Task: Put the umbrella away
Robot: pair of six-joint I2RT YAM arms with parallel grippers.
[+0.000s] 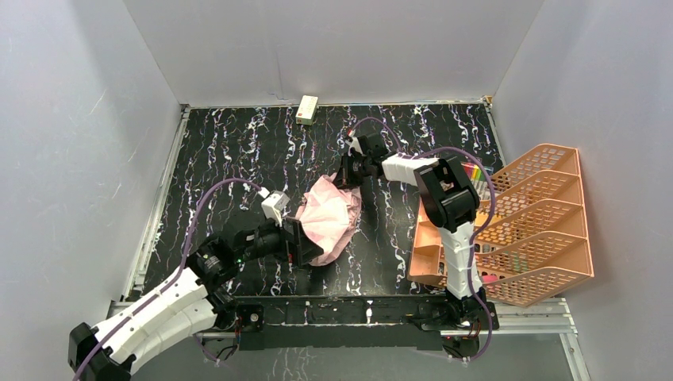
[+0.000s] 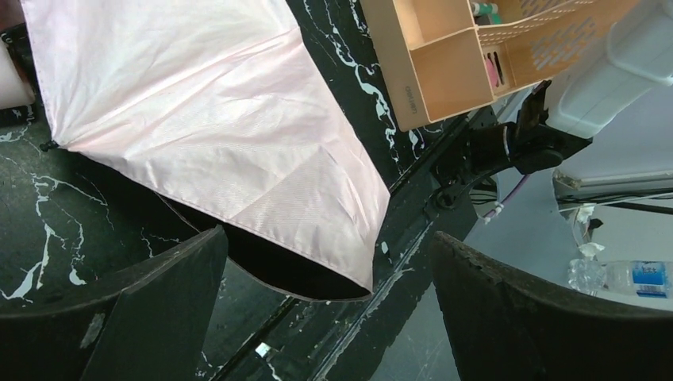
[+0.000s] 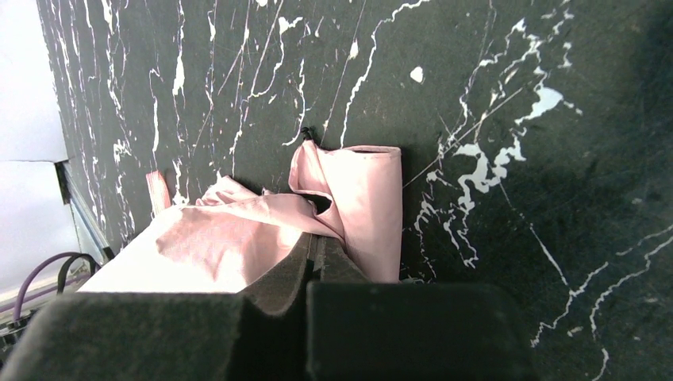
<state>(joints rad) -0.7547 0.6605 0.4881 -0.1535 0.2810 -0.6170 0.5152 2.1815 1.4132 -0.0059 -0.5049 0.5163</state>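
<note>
Left end effector (image 1: 304, 243) gapes beside the umbrella (image 1: 332, 216), right end effector (image 1: 348, 170) pinches it

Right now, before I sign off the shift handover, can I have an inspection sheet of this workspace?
Surface: black marbled table.
Job's things: umbrella lying mid-table, pink side up, not yet put away.
Clutter: cream box at far edge; orange mesh rack on right.
Tools: left tool open at umbrella's near edge; right tool shut on its fabric.
Cables: left arm's purple cable; right arm's purple cable.
Surroundings: grey walls; water bottle beyond table.
</note>
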